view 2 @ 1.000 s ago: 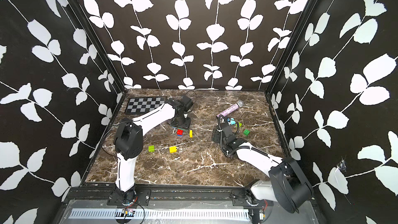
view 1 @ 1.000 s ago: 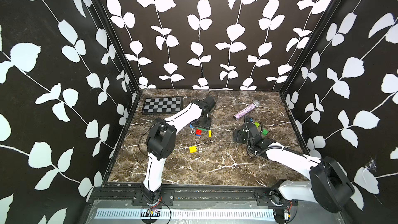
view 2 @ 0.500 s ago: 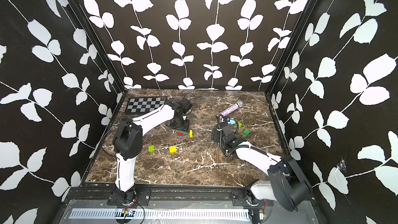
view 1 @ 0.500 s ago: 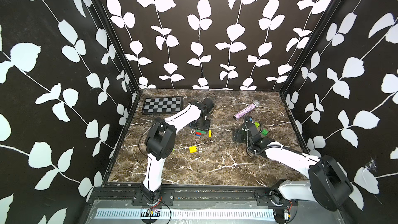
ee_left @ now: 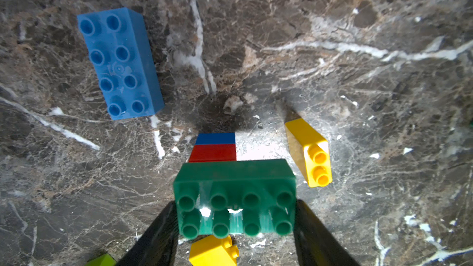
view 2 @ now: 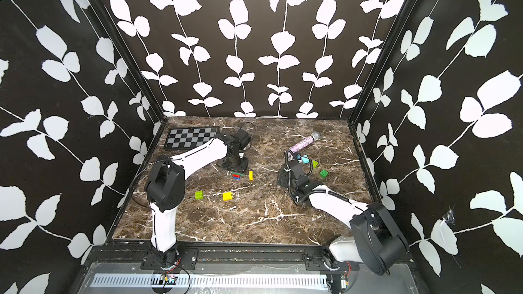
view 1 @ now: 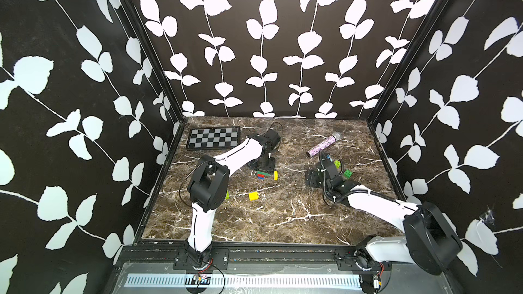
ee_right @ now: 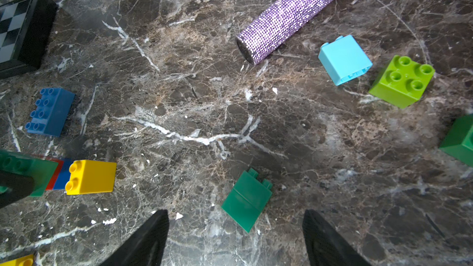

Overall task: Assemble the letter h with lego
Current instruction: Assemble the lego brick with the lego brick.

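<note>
Both top views look down from high above the front edge, far enough off to take in the whole table (view 1: 283, 222). The left wrist view looks down from close by, past the left end effector (ee_left: 235, 216), onto the dark green brick (ee_left: 235, 182). The right wrist view, looking past the right end effector (ee_right: 235, 216), sits farther off. Both wrist views share the long blue brick (ee_left: 120, 62) and a yellow brick (ee_left: 309, 152).

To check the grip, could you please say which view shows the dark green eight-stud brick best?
The left wrist view: the dark green brick is large, studs clear, clamped by the left pincer. The right wrist view catches one end; both top views show only a green sliver.
</note>
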You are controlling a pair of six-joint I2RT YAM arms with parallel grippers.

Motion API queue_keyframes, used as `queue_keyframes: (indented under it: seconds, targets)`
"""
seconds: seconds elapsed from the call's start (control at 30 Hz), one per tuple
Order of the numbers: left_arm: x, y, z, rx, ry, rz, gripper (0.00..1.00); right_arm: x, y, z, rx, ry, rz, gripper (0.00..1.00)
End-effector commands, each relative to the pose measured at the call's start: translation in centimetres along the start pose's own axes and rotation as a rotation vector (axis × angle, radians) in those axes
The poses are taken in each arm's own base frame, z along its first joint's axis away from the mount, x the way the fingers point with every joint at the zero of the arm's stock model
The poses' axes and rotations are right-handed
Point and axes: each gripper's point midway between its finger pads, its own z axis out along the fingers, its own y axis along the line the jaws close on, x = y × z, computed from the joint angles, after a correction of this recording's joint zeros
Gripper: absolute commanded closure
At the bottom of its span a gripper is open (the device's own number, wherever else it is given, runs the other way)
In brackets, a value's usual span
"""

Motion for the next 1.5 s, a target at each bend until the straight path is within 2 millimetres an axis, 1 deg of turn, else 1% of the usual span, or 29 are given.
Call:
queue_keyframes:
  seconds: [0.0, 0.27, 0.37, 0.7, 0.8, 0.93, 1.0, 1.07, 1.33, 1.4, 1.43, 1.47]
  targets:
    - [0.2, -0.4, -0.9, 0.029, -0.004, 0.014, 1.00, -1.3, 0.8, -0.1, -0.017, -0.032, 0.002, 0.18]
    - [1.1, -0.6, 0.3, 0.040, 0.040, 0.034, 1.00, -1.3, 0.8, -0.1, -0.017, -0.032, 0.000, 0.18]
    - [1.6, 0.0, 0.8, 0.012, 0.063, 0.049, 1.00, -1.3, 0.8, 0.0, -0.015, -0.030, 0.000, 0.18]
    - [3.9, 0.4, 3.6, -0.018, 0.112, 0.089, 1.00, -1.2, 0.8, 0.0, -0.016, -0.028, 0.001, 0.18]
    - [4.2, 0.6, 3.9, -0.068, 0.106, 0.110, 1.00, -1.2, 0.8, 0.1, -0.017, -0.026, 0.001, 0.18]
    - [4.1, 0.7, 4.0, -0.080, 0.112, 0.114, 1.00, -1.1, 0.9, 0.2, -0.020, -0.022, 0.003, 0.18]
    - [3.9, 0.9, 3.7, -0.091, 0.103, 0.111, 1.00, -1.1, 0.9, 0.2, -0.017, -0.023, 0.001, 0.19]
    - [3.4, 1.0, 3.0, -0.098, 0.077, 0.088, 1.00, -1.1, 0.9, 0.3, -0.018, -0.021, 0.000, 0.19]
    - [1.3, -0.4, -1.6, -0.012, -0.045, -0.097, 1.00, -0.8, 1.1, 0.6, -0.025, -0.009, 0.000, 0.20]
    - [0.8, -0.5, -2.4, 0.001, -0.069, -0.129, 1.00, -0.8, 1.2, 0.7, -0.031, -0.005, 0.004, 0.20]
    - [0.9, -1.8, -2.8, 0.014, -0.080, -0.116, 1.00, -0.7, 1.2, 0.8, -0.032, -0.001, 0.003, 0.21]
    - [0.9, -2.0, -3.0, 0.020, -0.083, -0.129, 1.00, -0.6, 1.3, 0.9, -0.037, 0.004, 0.004, 0.21]
